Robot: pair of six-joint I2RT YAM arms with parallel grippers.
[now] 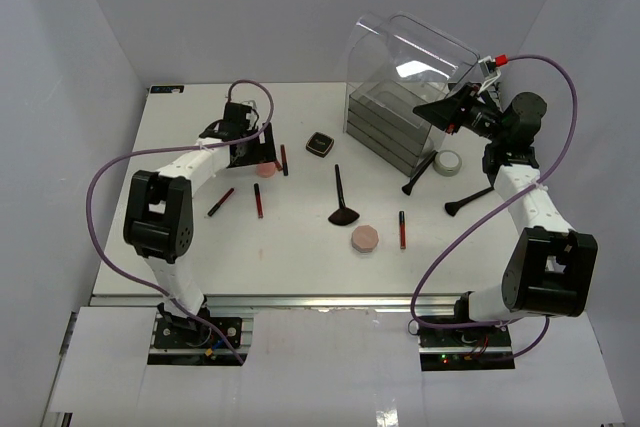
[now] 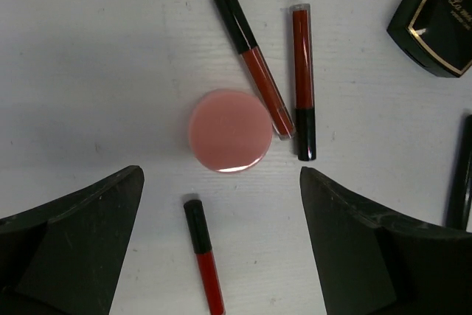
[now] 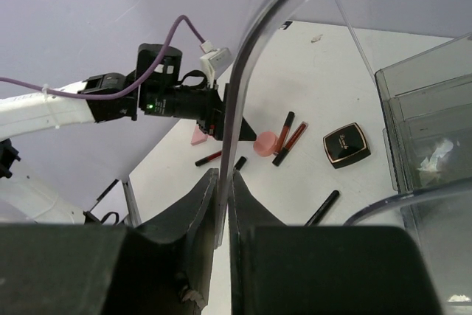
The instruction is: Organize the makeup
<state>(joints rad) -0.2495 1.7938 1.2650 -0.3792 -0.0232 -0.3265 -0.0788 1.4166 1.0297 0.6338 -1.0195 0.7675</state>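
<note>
My left gripper point(image 1: 251, 150) is open and empty, low over the table; in the left wrist view point(image 2: 221, 245) its jaws stand wide apart. Just ahead lies a round pink compact point(image 2: 229, 140), with two dark-red sticks point(image 2: 254, 60) point(image 2: 302, 79) beyond it and a third point(image 2: 203, 263) between the fingers. A square black compact point(image 1: 320, 144), a fan brush point(image 1: 343, 209) and a pink octagonal puff point(image 1: 365, 238) lie mid-table. My right gripper point(image 1: 452, 107) is shut on the edge of the box's clear lid point(image 3: 240, 94), holding it raised; it also shows in the right wrist view point(image 3: 223, 176).
The clear drawer box point(image 1: 385, 127) stands at the back right. Two black brushes point(image 1: 420, 175) point(image 1: 468, 200) and a round grey jar point(image 1: 447, 163) lie in front of it. More red sticks point(image 1: 403, 230) point(image 1: 258, 200) point(image 1: 220, 202) are scattered around.
</note>
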